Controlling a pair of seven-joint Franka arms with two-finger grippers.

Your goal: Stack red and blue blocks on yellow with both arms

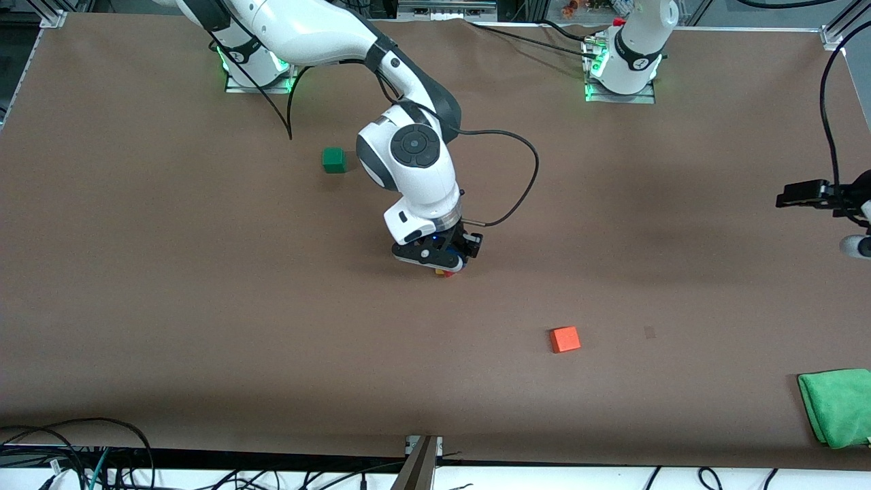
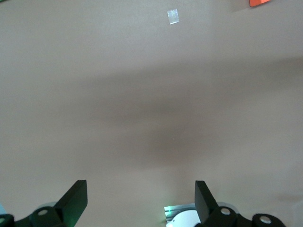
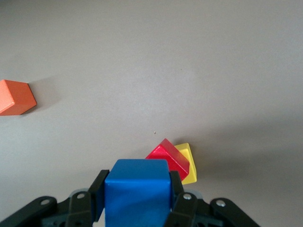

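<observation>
My right gripper (image 3: 137, 201) is shut on the bright blue cube (image 3: 137, 189), which fills the space between its fingers. It hangs low over the middle of the table (image 1: 204, 272). Just under and beside the blue cube, the crimson red cube (image 3: 166, 158) sits on the yellow cube (image 3: 188, 163), turned slightly askew on it. The blue cube covers part of the red one; I cannot tell whether they touch. In the front view the right gripper (image 1: 446, 267) hides almost the whole stack. My left gripper (image 1: 782, 199) waits open and empty in the air over the left arm's end of the table, its fingers (image 2: 75, 201) wide apart.
A lighter orange-red cube (image 1: 565, 339) lies nearer to the front camera than the stack, toward the left arm's end. A green cube (image 1: 333, 160) sits near the right arm's base. A folded green cloth (image 1: 837, 407) lies at the front corner on the left arm's end.
</observation>
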